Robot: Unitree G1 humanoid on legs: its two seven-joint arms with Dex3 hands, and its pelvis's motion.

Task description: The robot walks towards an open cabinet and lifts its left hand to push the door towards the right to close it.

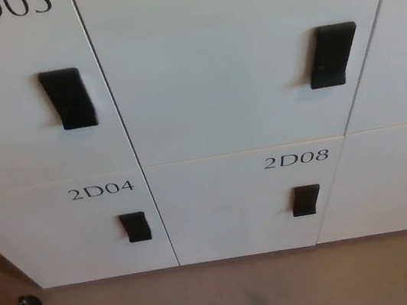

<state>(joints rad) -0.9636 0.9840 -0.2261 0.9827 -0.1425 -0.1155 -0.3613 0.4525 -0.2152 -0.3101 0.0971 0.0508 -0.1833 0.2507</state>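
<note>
While neither hand showed, so nothing could be said of their fingers, the locker doors [200, 83] all looked flush. No open door was visible; the robot probably needed to locate one before raising its left hand.

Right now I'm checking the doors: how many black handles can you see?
4 clear: on 2D03, 2D07, 2D04, 2D08. Another may be cut off at the right edge.
</note>
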